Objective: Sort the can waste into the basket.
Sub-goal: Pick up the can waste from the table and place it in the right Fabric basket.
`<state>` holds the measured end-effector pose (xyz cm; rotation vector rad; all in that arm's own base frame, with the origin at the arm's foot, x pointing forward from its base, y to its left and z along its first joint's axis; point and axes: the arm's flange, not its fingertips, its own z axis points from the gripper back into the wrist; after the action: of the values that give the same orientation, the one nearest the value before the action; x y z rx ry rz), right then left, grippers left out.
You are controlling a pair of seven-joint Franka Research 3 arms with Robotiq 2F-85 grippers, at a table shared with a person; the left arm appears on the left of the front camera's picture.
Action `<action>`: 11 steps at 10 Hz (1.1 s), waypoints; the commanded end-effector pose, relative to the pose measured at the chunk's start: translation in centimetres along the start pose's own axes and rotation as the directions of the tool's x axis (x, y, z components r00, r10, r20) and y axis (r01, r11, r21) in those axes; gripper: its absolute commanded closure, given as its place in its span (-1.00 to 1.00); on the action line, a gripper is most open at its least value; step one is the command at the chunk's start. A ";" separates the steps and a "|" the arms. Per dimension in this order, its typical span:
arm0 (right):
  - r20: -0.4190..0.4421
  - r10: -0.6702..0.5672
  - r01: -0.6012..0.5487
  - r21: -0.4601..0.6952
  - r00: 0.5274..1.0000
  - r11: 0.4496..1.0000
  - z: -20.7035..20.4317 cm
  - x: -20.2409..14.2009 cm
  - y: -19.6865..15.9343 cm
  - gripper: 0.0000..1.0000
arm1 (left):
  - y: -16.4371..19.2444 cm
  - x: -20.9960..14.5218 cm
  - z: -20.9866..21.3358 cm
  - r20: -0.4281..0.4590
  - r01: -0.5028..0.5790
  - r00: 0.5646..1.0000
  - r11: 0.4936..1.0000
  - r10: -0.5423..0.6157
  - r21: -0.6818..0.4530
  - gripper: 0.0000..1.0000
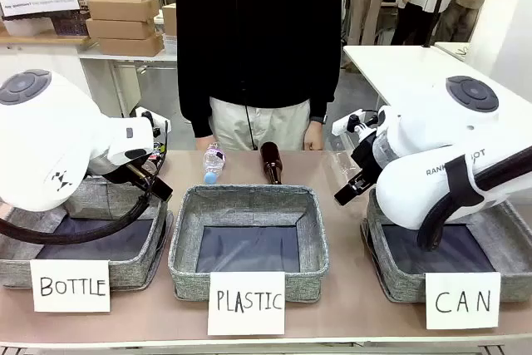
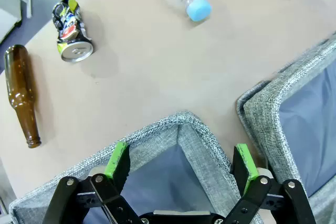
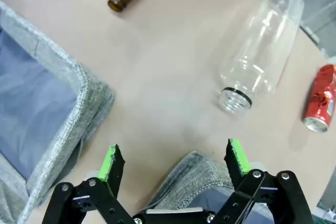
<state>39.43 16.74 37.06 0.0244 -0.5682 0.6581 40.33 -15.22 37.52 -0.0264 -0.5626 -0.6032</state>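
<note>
Can (image 3: pixel 319 99) well apart from rt tool (image 3: pixel 172 151).

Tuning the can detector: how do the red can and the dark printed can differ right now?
Colour: the red can is red; the dark can carries multicoloured print. Neighbours: the red can lies beside an uncapped clear bottle; the dark can lies near a brown glass bottle. Shared: both lie on their sides on the table, a silver end showing.
</note>
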 end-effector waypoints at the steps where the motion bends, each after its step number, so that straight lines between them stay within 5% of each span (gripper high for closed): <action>1: 0.000 0.000 0.000 0.000 1.000 1.000 0.0 0.0 0.0 -1.00 | 0.0 0.0 0.0 0.000 0.000 1.000 1.000 0.000 0.000 -1.00; 7: 0.000 0.000 0.000 0.000 1.000 1.000 0.0 0.0 0.0 -1.00 | 0.0 0.0 0.0 0.000 0.000 1.000 1.000 0.000 0.000 -1.00; 8: 0.036 -0.025 0.025 -0.003 0.999 1.000 3.1 1.4 -0.5 -1.00 | 0.0 0.0 0.0 0.000 0.000 1.000 1.000 0.000 0.000 -1.00; 10: 0.113 -0.179 0.177 0.024 0.977 0.984 11.0 2.7 -0.9 -1.00 | -0.3 1.7 8.7 -0.080 -0.112 0.990 0.994 0.112 0.002 -1.00; 11: 0.130 -0.179 0.173 0.058 0.975 0.983 15.0 2.1 -0.7 -1.00 | -1.4 1.0 13.3 0.052 -0.063 0.996 0.993 0.068 -0.095 -1.00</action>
<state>36.71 15.63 47.50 0.1127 -0.6737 0.5296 37.69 -15.07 44.55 -0.0660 -0.5460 -0.5556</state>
